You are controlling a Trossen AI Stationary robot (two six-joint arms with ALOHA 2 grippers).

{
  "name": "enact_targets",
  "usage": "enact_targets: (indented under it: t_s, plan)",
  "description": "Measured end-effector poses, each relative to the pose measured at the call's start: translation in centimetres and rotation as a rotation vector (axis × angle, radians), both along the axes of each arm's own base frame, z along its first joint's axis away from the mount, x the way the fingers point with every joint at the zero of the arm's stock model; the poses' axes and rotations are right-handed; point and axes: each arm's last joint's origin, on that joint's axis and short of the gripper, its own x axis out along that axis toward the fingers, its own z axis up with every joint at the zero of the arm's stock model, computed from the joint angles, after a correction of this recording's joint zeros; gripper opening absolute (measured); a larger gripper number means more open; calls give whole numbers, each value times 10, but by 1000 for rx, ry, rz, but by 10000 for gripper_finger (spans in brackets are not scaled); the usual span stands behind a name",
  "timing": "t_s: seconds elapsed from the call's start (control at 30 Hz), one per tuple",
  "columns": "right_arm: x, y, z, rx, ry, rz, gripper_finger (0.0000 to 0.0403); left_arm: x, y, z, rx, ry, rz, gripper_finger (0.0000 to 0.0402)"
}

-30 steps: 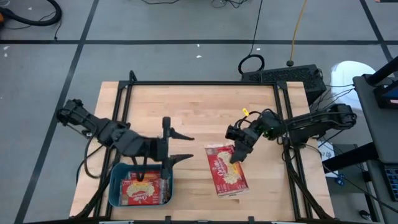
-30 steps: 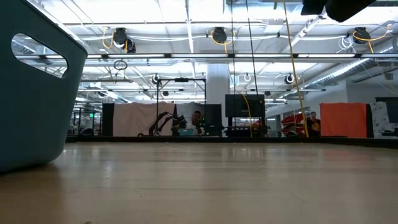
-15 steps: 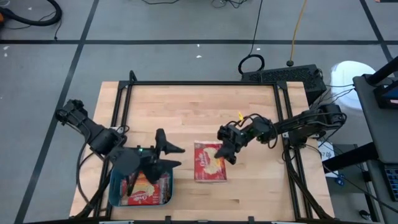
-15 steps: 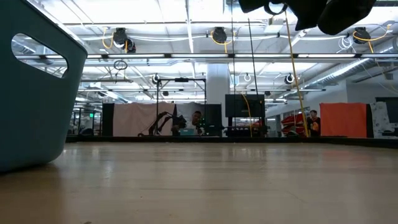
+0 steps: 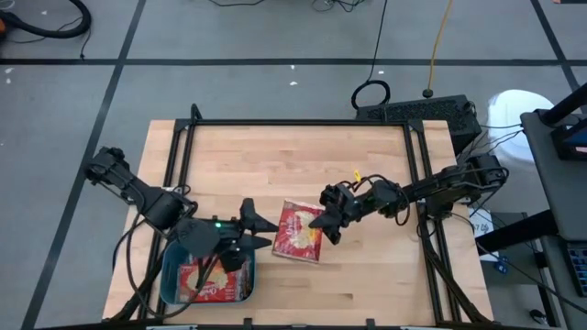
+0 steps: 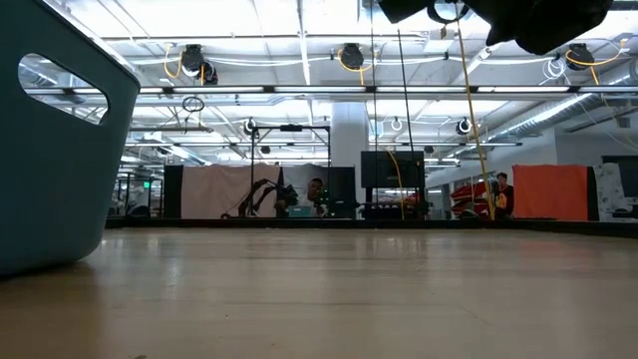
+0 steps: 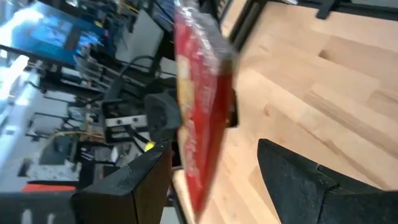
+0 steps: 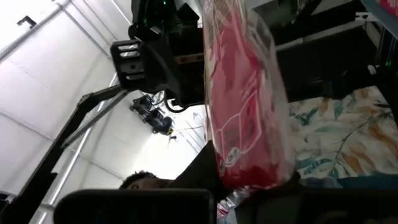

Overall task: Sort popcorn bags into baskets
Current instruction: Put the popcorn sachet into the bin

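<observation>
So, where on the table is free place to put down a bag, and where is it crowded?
Free: the bare wood of the table along its far edge, and the near right corner. Crowded: the near left, where the teal basket and the left gripper are, and the middle, where the held popcorn bag and the right gripper are.

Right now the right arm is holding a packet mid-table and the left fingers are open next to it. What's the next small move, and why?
Probably ease the left gripper forward so its open fingers straddle the popcorn bag's near edge. The right gripper is shut on the bag's right edge and holds it off the table, with the basket below the left arm, so this looks like a handover.
</observation>
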Motion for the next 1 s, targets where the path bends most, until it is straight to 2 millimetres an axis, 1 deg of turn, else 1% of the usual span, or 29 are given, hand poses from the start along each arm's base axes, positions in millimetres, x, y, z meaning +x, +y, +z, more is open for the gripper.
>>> enact_targets:
  t_s: [0.2,0.3,0.4,0.53,0.67,0.7,0.8,0.9,1.0]
  plan:
    - [-1,4,0,-26,-14,-17,9,12,6,-3,22,-70,-32,238]
    - [-1,4,0,-32,-19,-21,9,18,10,-7,8,-48,-69,217]
    - [-1,4,0,-44,-25,-25,9,24,12,-11,13,-34,-93,177]
    - [-1,4,0,-76,-37,-33,9,28,17,-10,-11,-34,-133,105]
    - [0,4,-2,-124,-37,-53,11,31,21,-13,-37,-15,-114,30]
    - [1,4,-3,-135,-35,-58,14,31,21,-13,-46,-17,-108,21]
    - [1,3,-4,-168,-41,-73,32,32,23,-12,-69,-21,-79,22]
    - [2,0,-3,-207,-64,-105,59,31,23,-13,-48,-26,-21,32]
    - [1,-4,-1,-229,-87,-134,87,28,22,-13,-39,-27,52,25]
